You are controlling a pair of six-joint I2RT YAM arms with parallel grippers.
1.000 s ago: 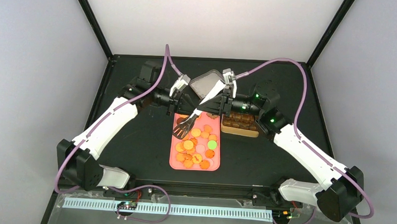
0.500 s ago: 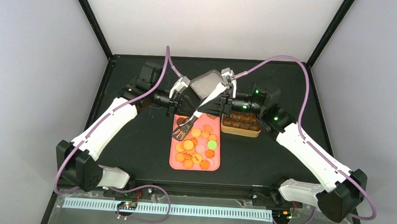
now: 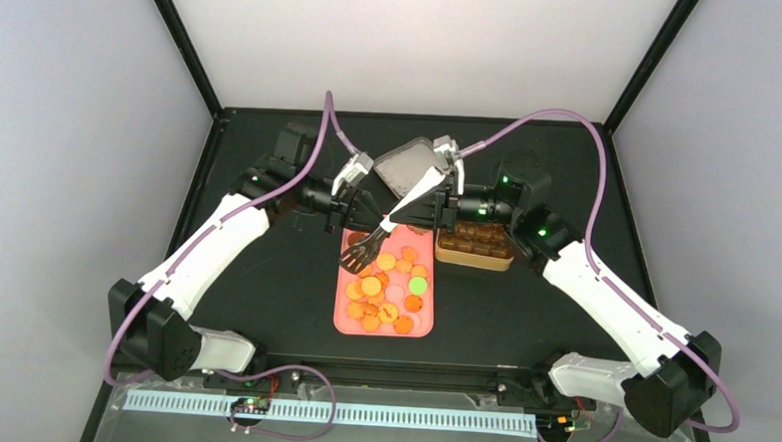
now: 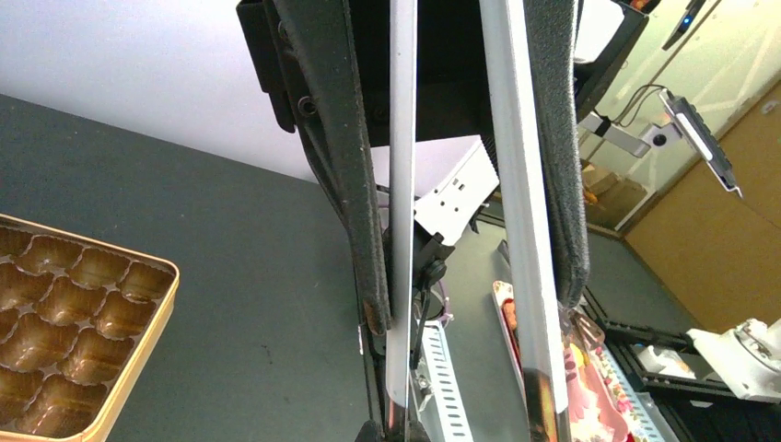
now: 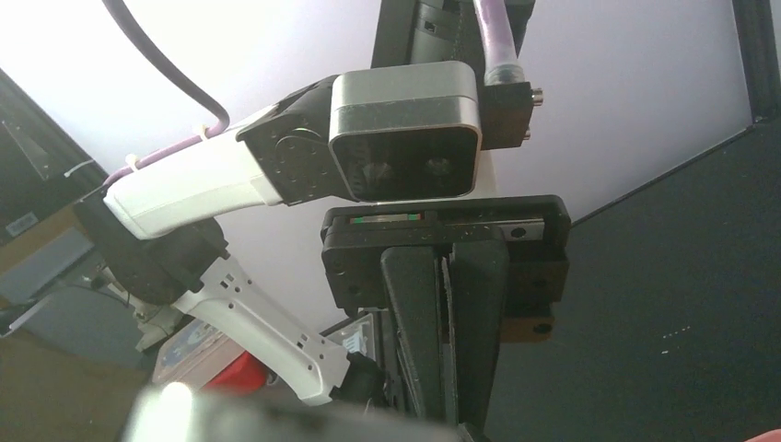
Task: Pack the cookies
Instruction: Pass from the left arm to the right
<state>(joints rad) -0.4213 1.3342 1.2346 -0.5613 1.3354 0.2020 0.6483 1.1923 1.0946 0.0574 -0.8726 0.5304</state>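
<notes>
Black, rough-faced fingers [image 4: 348,184] of the left hand [image 4: 472,295] are pressed tight against the two pale arms of the long metal tongs [image 4: 402,184], which pass straight down between them. It is a firm pinch, meant, I judge, to anchor the tool so it cannot twist. The right hand [image 3: 438,198] faces it from the other side, above the far edge of the flat pink tray [image 3: 339,323]. Whether its jaws are spread or closed I cannot tell, since neither the overhead view nor its own wrist view shows them. My guess is that it is there to share the handle end.

The tongs slant down to their black slotted head [image 3: 364,250], which hangs over the pink tray's far left corner, directly above the cookies [image 3: 389,291] — small round biscuits, mostly orange, some pale pink, a single green one [image 3: 418,284], lying loose across that tray. Whether one is caught in the head is too small to tell.

Just beside the pink tray's far right corner stands a gold tray of moulded brown cups [image 3: 475,264]. The cups seen from the left wrist look empty, so packing seems barely begun — and its closeness keeps each carry short. Beyond the pink tray's far edge, a dark grey rounded lid [image 3: 402,162] lies on the black worktop [image 3: 295,277].
</notes>
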